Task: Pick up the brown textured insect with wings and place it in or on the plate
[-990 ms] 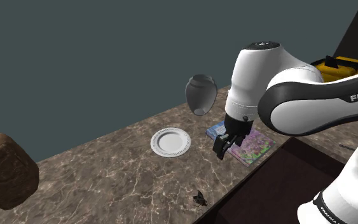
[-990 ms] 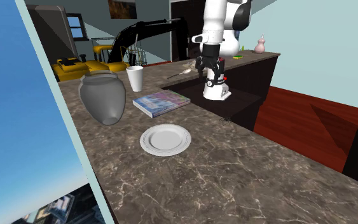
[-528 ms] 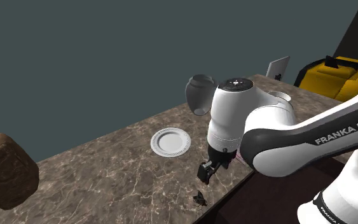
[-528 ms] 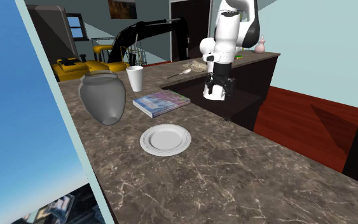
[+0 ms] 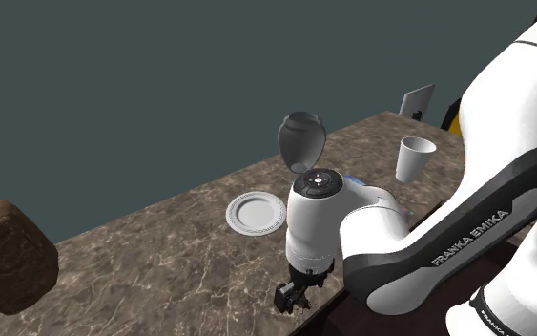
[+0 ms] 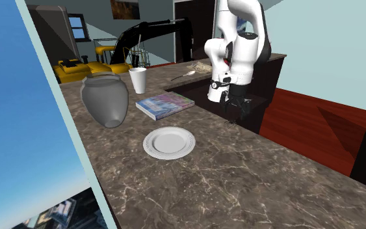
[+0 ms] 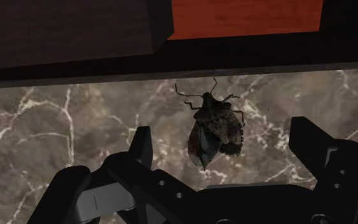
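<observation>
Marbled counter, gripper spread over brown insect

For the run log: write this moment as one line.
phase: pre-grasp | claw: open | bug: on counter near its edge, between fingers, not touched | plate: empty

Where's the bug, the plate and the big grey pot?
bug [image 7: 214,130]: wrist view, on the middle of its brown back.
plate [image 5: 257,212]: shoulder view, on its bare white middle.
grey pot [image 5: 301,143]: shoulder view, on its round belly.
</observation>
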Tool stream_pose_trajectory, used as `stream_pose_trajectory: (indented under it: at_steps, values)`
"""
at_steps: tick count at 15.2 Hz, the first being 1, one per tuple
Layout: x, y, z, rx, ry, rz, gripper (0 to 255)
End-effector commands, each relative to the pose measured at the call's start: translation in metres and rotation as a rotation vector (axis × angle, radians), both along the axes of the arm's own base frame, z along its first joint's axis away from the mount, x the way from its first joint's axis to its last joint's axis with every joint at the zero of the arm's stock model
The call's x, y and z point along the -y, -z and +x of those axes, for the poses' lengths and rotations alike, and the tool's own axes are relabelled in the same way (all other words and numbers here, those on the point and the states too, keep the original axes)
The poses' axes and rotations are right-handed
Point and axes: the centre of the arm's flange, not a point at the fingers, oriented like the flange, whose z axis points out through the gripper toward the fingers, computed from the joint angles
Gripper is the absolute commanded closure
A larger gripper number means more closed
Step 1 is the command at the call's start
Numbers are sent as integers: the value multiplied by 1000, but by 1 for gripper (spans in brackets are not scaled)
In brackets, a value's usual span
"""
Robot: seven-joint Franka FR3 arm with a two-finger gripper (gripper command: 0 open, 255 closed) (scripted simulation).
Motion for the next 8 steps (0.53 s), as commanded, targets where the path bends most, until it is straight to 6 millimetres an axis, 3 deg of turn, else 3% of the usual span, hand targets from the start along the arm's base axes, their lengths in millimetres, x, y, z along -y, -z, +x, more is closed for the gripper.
stream_pose_trajectory:
  at_steps: [1,5,8]
  values:
    - [-4,12,0,0,0,2,0]
    - [-3,33,0,0,0,2,0]
    - [-3,36,-1,0,0,2,0]
